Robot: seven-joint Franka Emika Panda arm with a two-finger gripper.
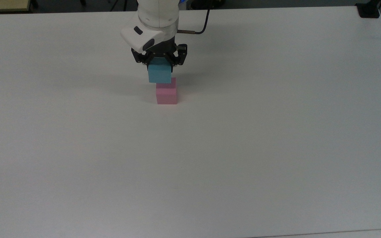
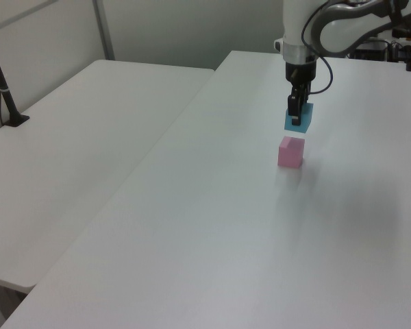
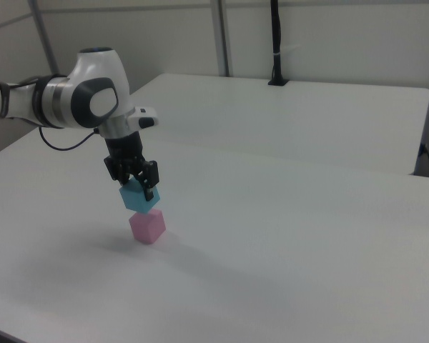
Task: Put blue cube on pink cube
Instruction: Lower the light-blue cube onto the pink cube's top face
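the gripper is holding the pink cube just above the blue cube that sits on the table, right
Not quite: the colours are swapped. In the right view the gripper holds the blue cube just above the pink cube, which sits on the table.

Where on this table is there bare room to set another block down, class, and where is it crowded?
Crowded where the gripper holds the blue cube above the pink cube. The table is bare on both sides of them and toward the top view's bottom edge.
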